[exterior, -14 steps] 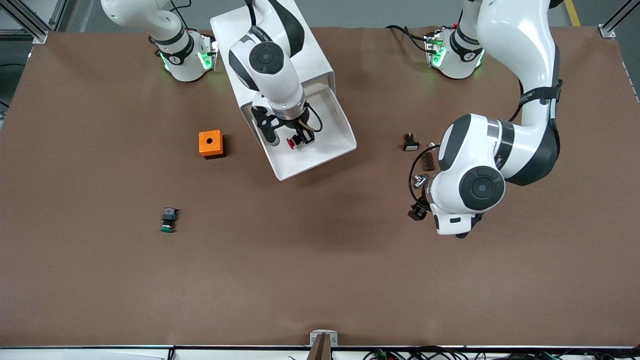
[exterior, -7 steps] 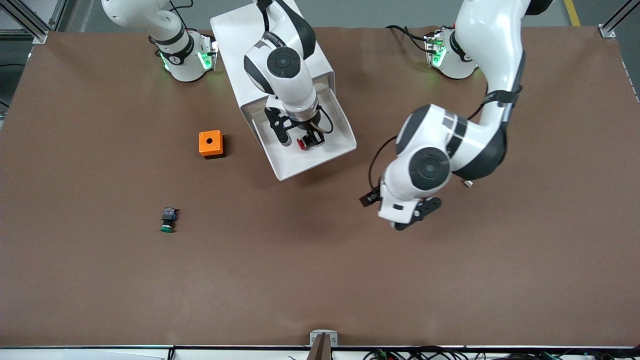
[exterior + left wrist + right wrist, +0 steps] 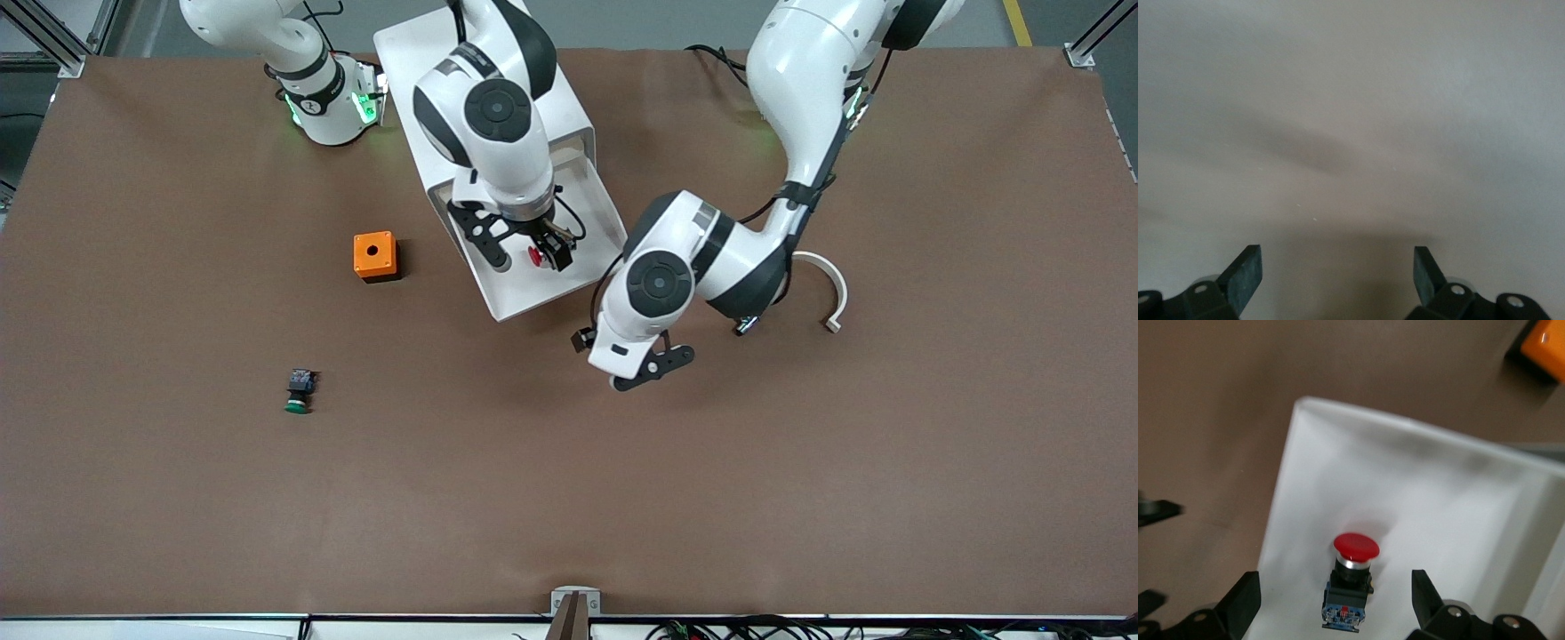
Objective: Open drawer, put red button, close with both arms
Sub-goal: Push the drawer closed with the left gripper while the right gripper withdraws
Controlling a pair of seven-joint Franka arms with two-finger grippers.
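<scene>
Right wrist view shows the button lying free on the floor of the open drawer, its red cap toward a side wall, with the right gripper spread wide above it and touching nothing. From the front, that gripper hangs over the drawer, which sticks out of the cabinet, while the left gripper hovers over bare table just off the drawer's front corner, fingers wide and empty. I judge the placing done and the closing next. The risk is in the push: the drawer sits skewed to the table edge, so two arms pressing unevenly could jam it or slide the whole cabinet. A quick shove might also roll the button. An orange box and green button lie well clear.
</scene>
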